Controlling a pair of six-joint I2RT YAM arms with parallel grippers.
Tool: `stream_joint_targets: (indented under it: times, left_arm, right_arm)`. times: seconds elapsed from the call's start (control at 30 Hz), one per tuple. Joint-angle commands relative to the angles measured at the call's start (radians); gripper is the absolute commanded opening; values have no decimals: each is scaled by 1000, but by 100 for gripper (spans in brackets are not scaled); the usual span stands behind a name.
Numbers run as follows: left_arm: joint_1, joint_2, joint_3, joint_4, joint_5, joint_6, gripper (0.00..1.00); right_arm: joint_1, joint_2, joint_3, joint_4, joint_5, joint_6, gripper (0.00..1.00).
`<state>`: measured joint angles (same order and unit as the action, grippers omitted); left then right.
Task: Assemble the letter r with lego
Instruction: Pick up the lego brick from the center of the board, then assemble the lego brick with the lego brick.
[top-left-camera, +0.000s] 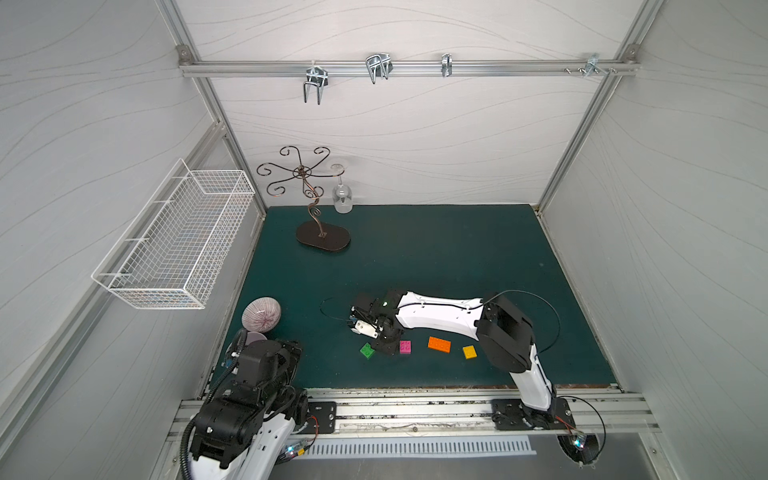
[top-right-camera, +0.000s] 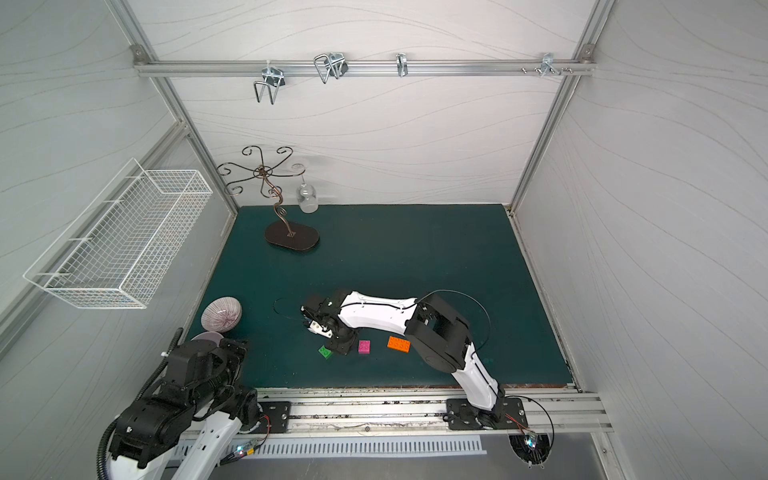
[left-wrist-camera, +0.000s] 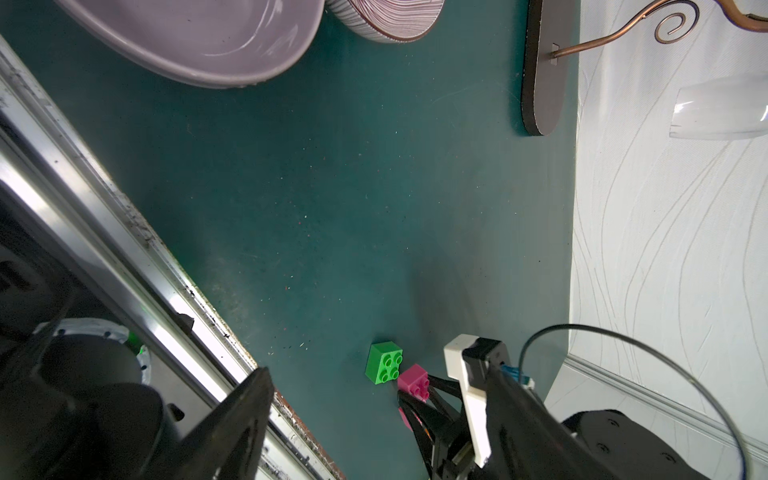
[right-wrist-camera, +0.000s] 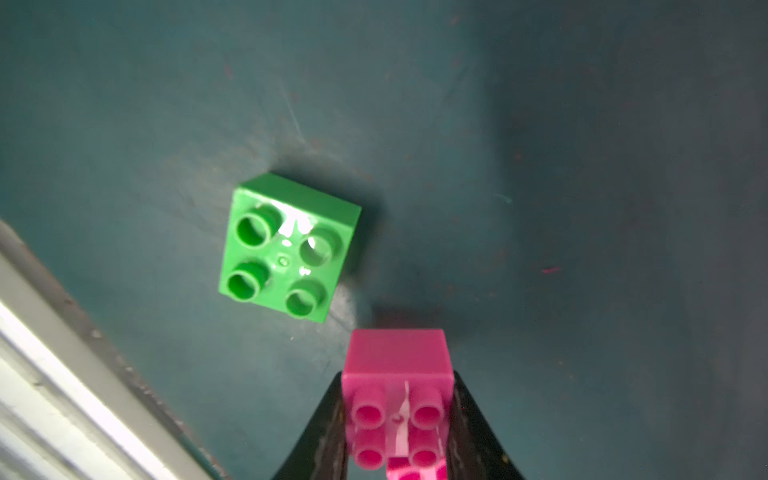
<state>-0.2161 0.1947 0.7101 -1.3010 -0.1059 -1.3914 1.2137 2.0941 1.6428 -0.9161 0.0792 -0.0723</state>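
My right gripper (right-wrist-camera: 397, 376) is shut on a magenta brick (right-wrist-camera: 397, 399), both fingers pressed against its sides, studs facing the wrist camera. Just beside it, not touching, a green brick (right-wrist-camera: 286, 249) lies on the mat. In both top views the right gripper (top-left-camera: 384, 347) stands low between the green brick (top-left-camera: 367, 350) and a second, loose magenta brick (top-left-camera: 405, 347). Right of these lie the orange brick (top-left-camera: 439, 344) and the yellow brick (top-left-camera: 470, 352). My left gripper (left-wrist-camera: 374, 436) is open and empty, back near the front rail.
A striped bowl (top-left-camera: 261, 314) and a purple dish (left-wrist-camera: 199, 41) sit at the mat's left edge. A metal stand (top-left-camera: 323, 241) with a hanging glass (top-left-camera: 342, 198) is at the back left. A wire basket (top-left-camera: 174, 241) hangs on the left wall.
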Motion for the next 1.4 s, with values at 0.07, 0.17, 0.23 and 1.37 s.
stream_joint_targets:
  times: [0.07,0.17,0.23,1.37]
  left_arm:
    - [4,16,33,-55,-43,28,84]
    - [3,18,38,-63,-47,35,84]
    - [3,17,44,-69,-50,41,84]
    - [4,-31,70,-139,-98,72,84]
  right_arm:
    - [10,5,115,-144,8,150,0]
    - [22,22,171,-188,6,212,0]
    - [30,41,204,-214,-2,249,0]
    - [63,140,260,-121,-99,361,0]
